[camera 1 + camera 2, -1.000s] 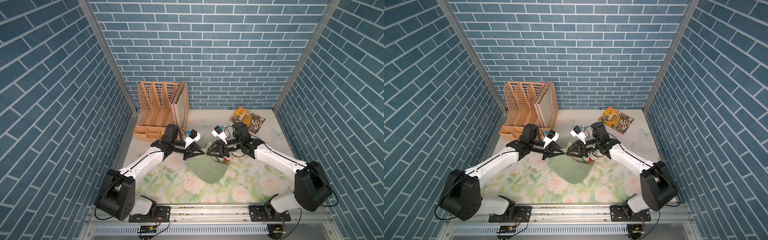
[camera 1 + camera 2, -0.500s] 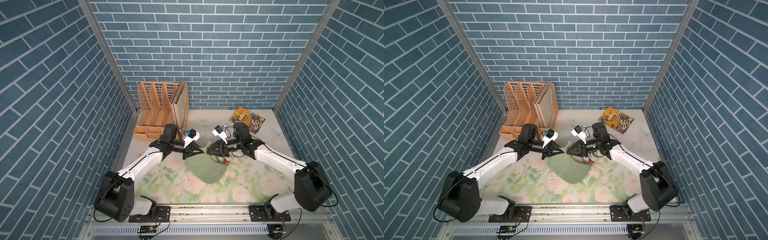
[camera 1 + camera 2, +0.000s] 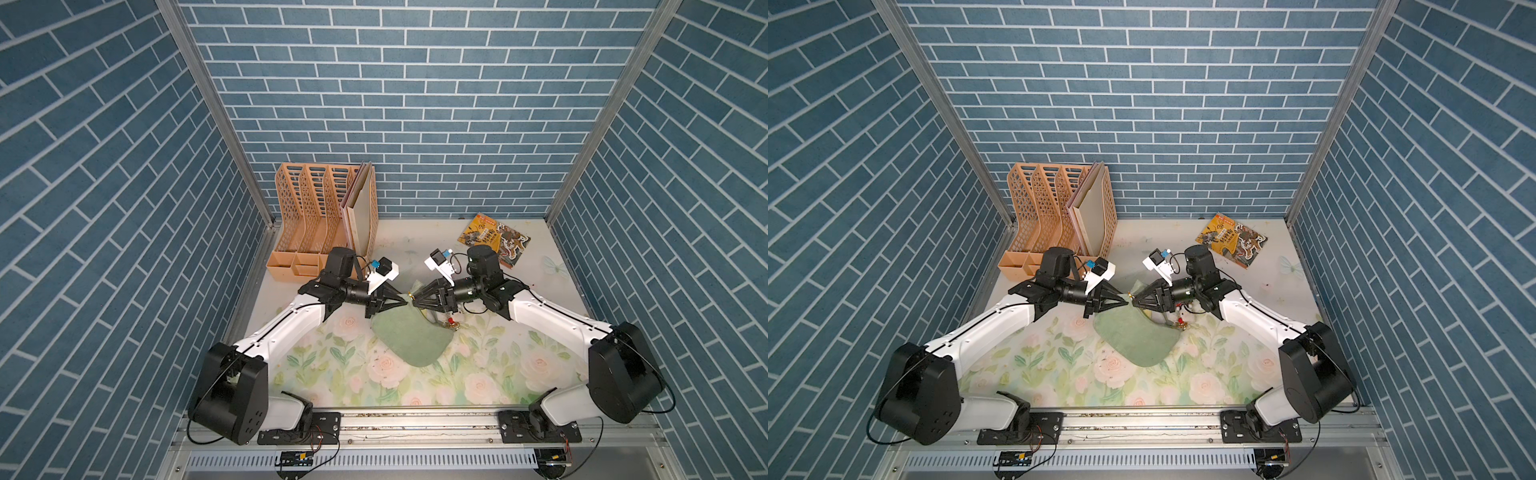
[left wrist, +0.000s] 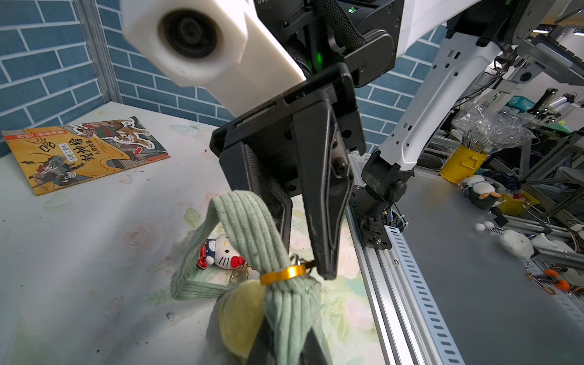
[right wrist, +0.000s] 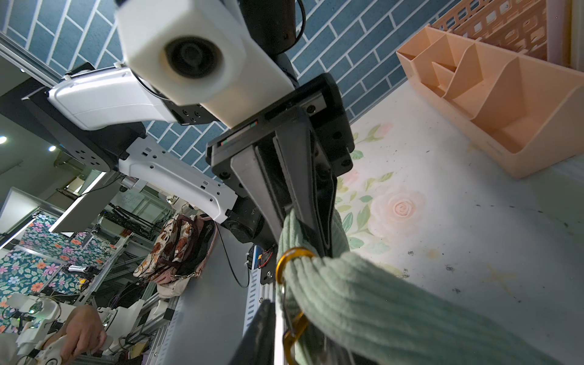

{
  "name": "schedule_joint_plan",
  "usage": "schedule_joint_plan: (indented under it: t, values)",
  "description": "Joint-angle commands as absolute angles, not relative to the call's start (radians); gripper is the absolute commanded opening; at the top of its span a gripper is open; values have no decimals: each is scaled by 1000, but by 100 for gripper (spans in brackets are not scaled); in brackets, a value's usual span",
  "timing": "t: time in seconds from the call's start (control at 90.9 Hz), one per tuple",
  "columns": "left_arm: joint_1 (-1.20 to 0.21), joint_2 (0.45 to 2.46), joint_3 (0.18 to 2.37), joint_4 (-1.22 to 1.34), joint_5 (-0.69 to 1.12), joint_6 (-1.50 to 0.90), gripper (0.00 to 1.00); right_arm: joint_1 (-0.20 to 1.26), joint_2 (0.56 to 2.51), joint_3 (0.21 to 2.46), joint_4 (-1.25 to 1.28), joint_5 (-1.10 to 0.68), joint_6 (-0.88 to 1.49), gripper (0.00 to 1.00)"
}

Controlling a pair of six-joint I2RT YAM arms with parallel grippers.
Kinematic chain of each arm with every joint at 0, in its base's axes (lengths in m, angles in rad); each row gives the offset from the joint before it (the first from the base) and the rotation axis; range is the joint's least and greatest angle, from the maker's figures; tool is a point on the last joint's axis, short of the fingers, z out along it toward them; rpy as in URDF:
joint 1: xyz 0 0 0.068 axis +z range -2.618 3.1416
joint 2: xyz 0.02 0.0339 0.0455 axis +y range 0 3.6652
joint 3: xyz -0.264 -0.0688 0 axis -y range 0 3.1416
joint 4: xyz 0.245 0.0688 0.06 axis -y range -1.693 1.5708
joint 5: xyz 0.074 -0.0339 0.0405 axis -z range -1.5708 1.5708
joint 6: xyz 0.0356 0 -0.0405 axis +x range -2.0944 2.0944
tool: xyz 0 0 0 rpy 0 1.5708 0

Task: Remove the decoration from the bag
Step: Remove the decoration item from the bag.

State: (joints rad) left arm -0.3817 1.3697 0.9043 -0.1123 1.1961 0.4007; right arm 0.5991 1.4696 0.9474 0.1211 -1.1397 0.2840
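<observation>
Your left gripper (image 3: 400,300) sits just left of centre in both top views, its jaws pinched tight on the gathered corduroy end of the bag (image 3: 409,337), as the right wrist view shows with the green fabric bunched between the two black fingers (image 5: 303,189). Your right gripper (image 3: 417,300) meets it nose to nose from the right; in the left wrist view its jaws stand a little apart, and one fingertip (image 4: 325,268) touches the small clasp ring (image 4: 296,259) beside the gold ring (image 4: 282,274) that cinches the bag's end, though you cannot tell whether it has hold of anything. The bag's raised end hangs between the two grippers while its body lies on the floral table mat (image 3: 478,374) towards lower centre. The decoration (image 4: 221,251) lies on the mat behind the strap (image 4: 249,227) loop, just under the right gripper. A picture book (image 3: 494,239) lies at upper right, an orange file rack (image 3: 316,220) at upper left.
</observation>
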Motion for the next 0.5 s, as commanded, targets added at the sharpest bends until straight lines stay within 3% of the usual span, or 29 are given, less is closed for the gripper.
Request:
schedule_joint_plan:
  t: [0.0, 0.253, 0.484]
  values:
    - [-367, 1356, 901, -95, 1166, 408, 0, 601, 1446, 934, 173, -1168, 324, 30]
    - [-367, 1353, 900, -93, 1162, 408, 0, 600, 1465, 945, 186, -1150, 366, 24]
    - [-367, 1348, 894, -97, 1154, 409, 0, 601, 1479, 937, 223, -1126, 404, 29]
